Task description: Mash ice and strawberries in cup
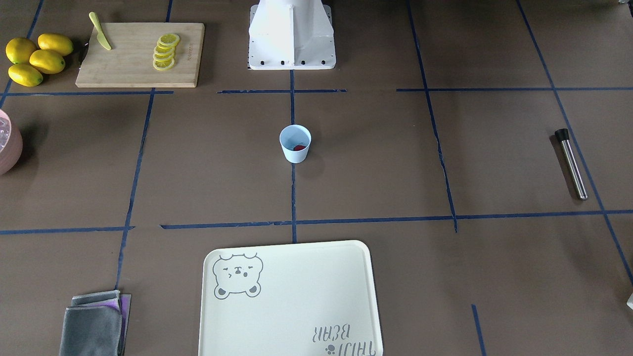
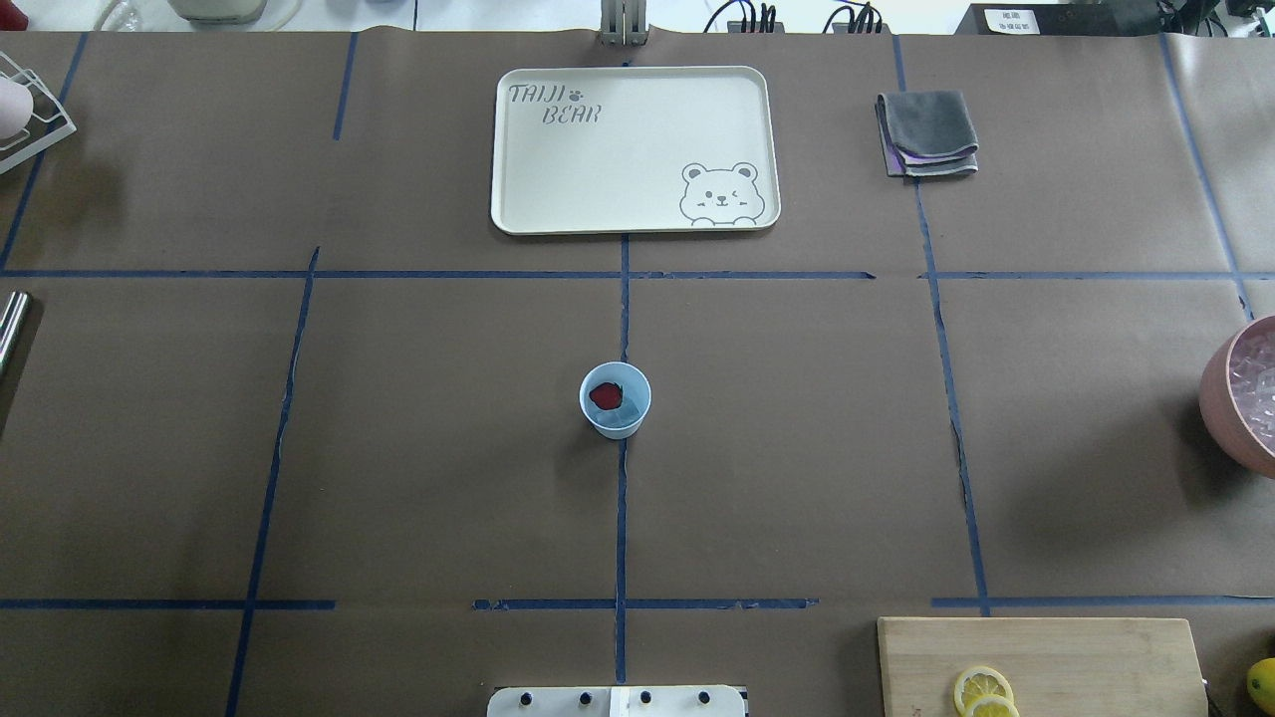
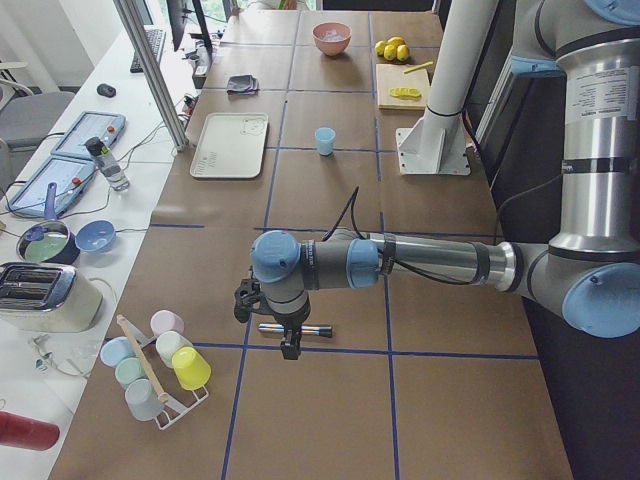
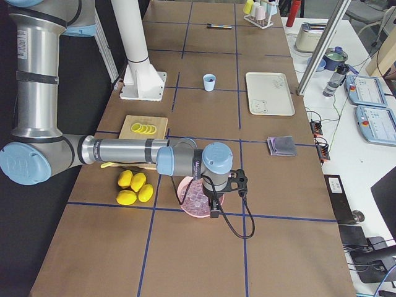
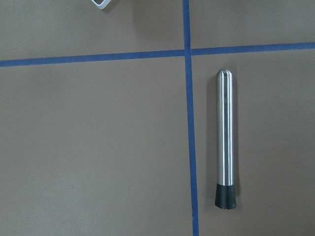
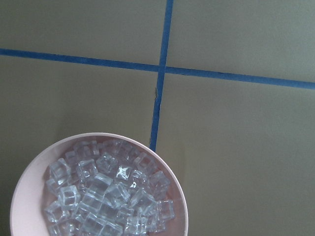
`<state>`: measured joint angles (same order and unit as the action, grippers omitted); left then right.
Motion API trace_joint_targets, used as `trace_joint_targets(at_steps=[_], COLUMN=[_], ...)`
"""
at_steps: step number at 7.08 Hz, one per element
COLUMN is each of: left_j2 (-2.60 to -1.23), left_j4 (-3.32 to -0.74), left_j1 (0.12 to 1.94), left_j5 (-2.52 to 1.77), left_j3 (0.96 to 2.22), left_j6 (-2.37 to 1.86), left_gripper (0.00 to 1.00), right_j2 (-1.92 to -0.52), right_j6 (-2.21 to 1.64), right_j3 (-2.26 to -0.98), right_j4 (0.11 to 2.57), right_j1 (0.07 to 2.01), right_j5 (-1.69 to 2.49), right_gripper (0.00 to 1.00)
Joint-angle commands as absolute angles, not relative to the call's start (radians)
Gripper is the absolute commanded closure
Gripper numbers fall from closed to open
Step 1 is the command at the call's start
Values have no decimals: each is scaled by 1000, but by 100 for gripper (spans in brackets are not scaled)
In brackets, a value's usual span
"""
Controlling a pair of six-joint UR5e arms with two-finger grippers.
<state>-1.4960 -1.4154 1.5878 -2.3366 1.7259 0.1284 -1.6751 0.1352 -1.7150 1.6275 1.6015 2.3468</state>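
Muddler (image 5: 225,140), left: steel, likely stiff, slick; grasp mid-shaft. Cup (image 2: 615,399), centre: probably light, tippy; brace wall. Strawberry (image 2: 605,395) inside: soft. Left gripper (image 3: 289,343), right gripper (image 4: 214,210): finger spread cannot tell.

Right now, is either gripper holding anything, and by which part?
Nothing looks held: the muddler lies free under the left gripper, and the right gripper hangs above the pink bowl.
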Motion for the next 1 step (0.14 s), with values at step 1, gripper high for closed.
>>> trace_joint_targets(at_steps=[1], left_j2=[-1496], left_j4=[-1417], left_j1=[1588], left_j5=[-2338], left_j3=[1730], left_j6=[129], left_gripper=[0], right_j2=[-1675], right_j6=[135], right_j3=[-1715], right_j4=[1628], right_j1=[1601], right_j5=[2347], right_gripper=[0])
